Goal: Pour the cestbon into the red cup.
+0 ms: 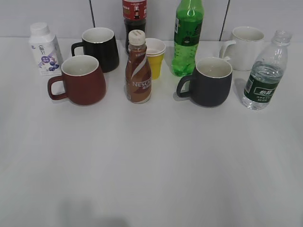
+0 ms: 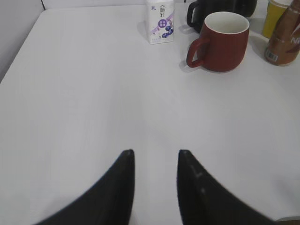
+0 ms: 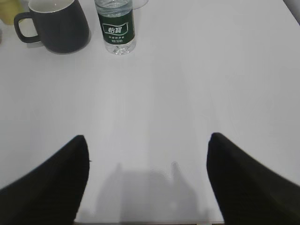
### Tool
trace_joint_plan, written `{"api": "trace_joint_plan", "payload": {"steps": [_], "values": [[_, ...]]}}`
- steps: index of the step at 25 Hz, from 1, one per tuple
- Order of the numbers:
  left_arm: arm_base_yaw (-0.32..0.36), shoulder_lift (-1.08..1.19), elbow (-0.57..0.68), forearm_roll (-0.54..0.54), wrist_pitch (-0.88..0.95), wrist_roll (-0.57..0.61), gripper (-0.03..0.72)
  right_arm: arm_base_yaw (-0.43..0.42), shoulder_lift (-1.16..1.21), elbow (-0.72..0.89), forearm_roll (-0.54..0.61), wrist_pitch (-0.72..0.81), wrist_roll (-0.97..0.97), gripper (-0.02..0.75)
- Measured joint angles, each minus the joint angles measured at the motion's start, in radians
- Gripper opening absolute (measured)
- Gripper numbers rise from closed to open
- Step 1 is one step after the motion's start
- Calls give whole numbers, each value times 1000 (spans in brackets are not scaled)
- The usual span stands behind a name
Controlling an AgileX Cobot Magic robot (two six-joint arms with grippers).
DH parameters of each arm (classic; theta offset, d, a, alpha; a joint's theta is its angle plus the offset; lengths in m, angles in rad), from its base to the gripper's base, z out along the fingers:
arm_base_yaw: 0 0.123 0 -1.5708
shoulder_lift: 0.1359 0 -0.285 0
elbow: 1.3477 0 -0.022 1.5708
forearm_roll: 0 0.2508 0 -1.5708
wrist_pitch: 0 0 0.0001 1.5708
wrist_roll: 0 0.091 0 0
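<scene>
The cestbon (image 1: 263, 75), a clear ribbed bottle with a dark green label and no cap, stands upright at the far right of the table. It also shows at the top of the right wrist view (image 3: 116, 26). The red cup (image 1: 81, 80), with a white inside and its handle to the left, stands at the left. It also shows in the left wrist view (image 2: 224, 41). My left gripper (image 2: 154, 152) is open and empty, well short of the red cup. My right gripper (image 3: 147, 138) is wide open and empty, well short of the bottle. Neither gripper shows in the exterior view.
Along the back stand a white milk carton (image 1: 44, 48), a black mug (image 1: 100, 48), a brown Nescafe bottle (image 1: 138, 68), a yellow paper cup (image 1: 155, 57), a dark cola bottle (image 1: 134, 14), a green soda bottle (image 1: 187, 38), a dark grey mug (image 1: 210, 81) and a white mug (image 1: 245, 47).
</scene>
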Motion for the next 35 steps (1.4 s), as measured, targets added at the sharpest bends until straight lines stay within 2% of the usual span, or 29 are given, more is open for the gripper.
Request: {"api": "trace_joint_plan", "payload": {"steps": [35], "values": [[0, 0, 0, 0, 0, 0, 237, 0, 0, 0, -1, 0, 1, 587]]}}
